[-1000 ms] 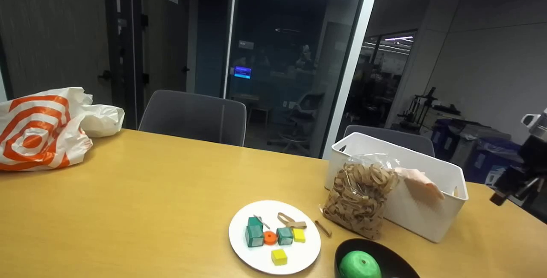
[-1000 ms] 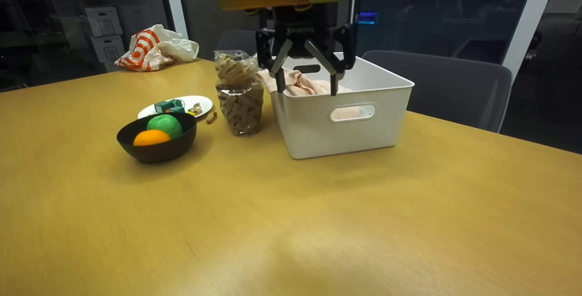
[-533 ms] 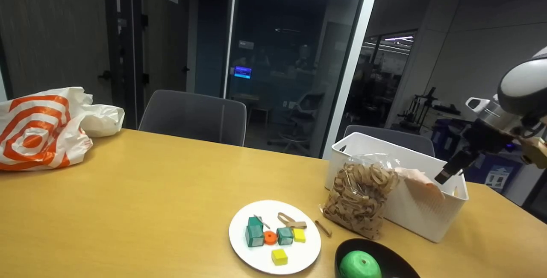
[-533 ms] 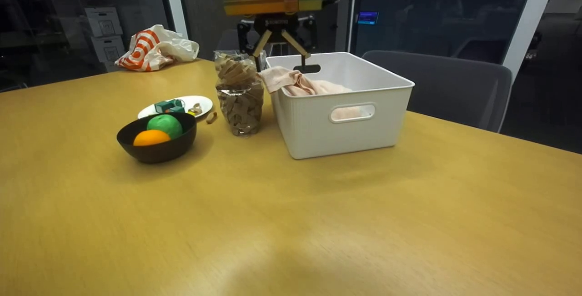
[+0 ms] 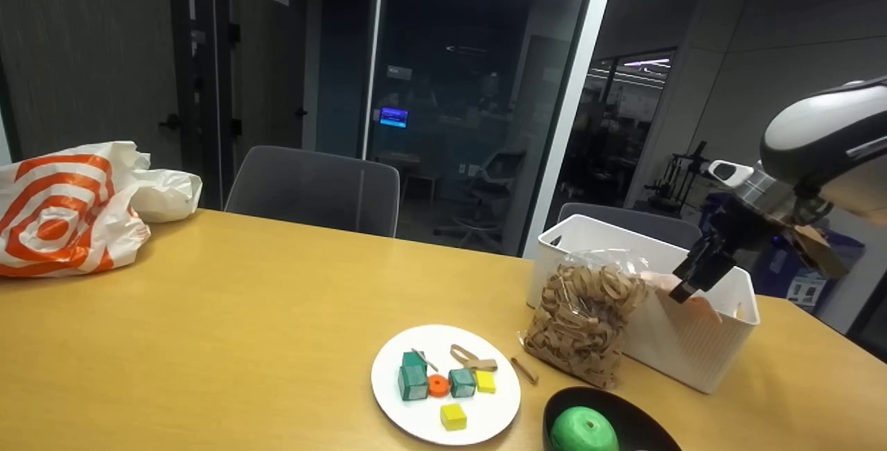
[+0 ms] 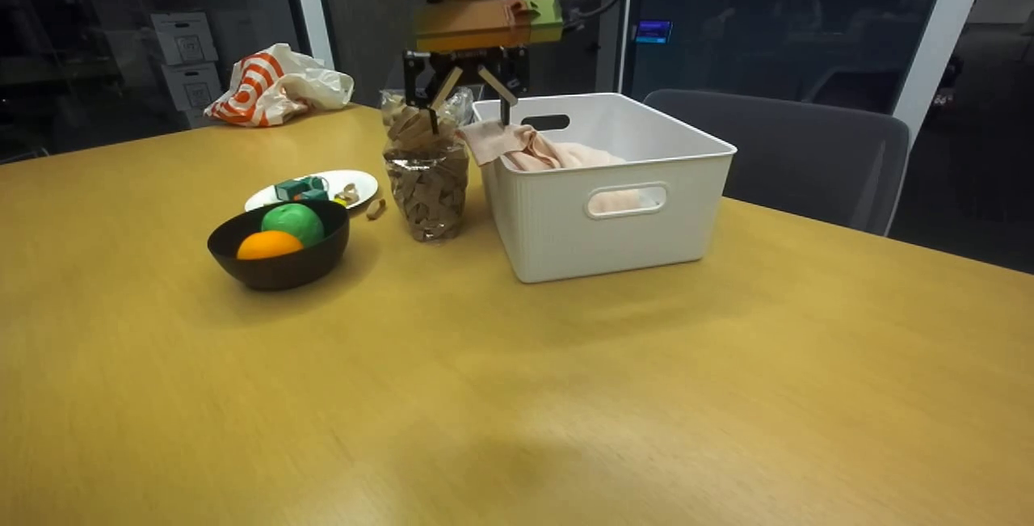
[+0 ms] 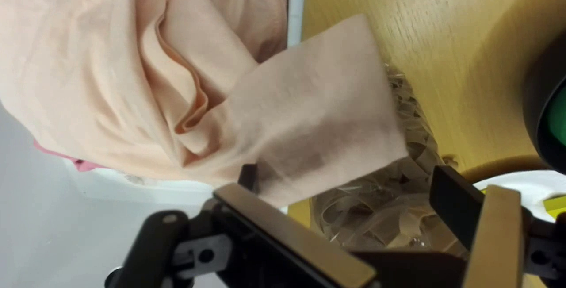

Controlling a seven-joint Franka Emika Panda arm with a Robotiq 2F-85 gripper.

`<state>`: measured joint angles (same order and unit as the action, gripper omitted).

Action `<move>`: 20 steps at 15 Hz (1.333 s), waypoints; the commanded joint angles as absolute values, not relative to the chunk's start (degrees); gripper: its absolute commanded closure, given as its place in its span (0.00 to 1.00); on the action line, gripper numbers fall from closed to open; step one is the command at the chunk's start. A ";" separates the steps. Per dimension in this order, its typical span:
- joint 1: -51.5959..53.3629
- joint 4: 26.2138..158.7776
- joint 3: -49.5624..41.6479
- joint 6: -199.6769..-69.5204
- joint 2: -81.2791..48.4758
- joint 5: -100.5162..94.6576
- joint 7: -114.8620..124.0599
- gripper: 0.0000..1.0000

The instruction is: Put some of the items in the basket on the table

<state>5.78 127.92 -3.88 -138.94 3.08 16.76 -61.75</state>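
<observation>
Shifted left since a second ago in both exterior views, my pincer (image 6: 469, 119) hangs wide, holding nothing, any touch unclear, so I should probably keep its gap clear of the cloth (image 7: 199, 71) draped over the basket (image 6: 606, 243), centre on the bag (image 6: 426, 187) standing just left, and close gently.

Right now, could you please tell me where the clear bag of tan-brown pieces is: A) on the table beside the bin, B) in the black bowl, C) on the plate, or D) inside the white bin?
A, as both exterior views show the clear bag upright on the table, outside the white bin.
</observation>
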 commanded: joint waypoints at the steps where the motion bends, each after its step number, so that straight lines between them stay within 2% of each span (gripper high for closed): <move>1: 4.48 126.31 -2.08 -142.17 -0.58 16.38 -66.98 0.00; 5: 3.59 127.17 -0.76 -147.05 -1.55 16.97 -71.60 0.00; 6: 3.38 127.08 -0.49 -146.81 -1.47 18.53 -72.50 0.25; 7: 3.13 126.96 -0.26 -146.18 -1.31 19.96 -73.31 0.25; 12: 1.94 125.02 -0.21 -138.69 -0.52 29.18 -76.22 0.67; 15: 1.10 124.01 -0.51 -136.69 -0.65 31.20 -76.10 0.88; 17: 0.79 124.03 -0.48 -137.92 -0.82 30.65 -75.70 0.97; 19: 0.63 124.16 -0.43 -138.71 -0.85 30.42 -75.74 0.99; 20: 0.62 124.24 -0.42 -139.13 -0.71 30.11 -75.39 0.95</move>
<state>1.35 124.76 -1.03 -138.70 -1.23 29.44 -74.73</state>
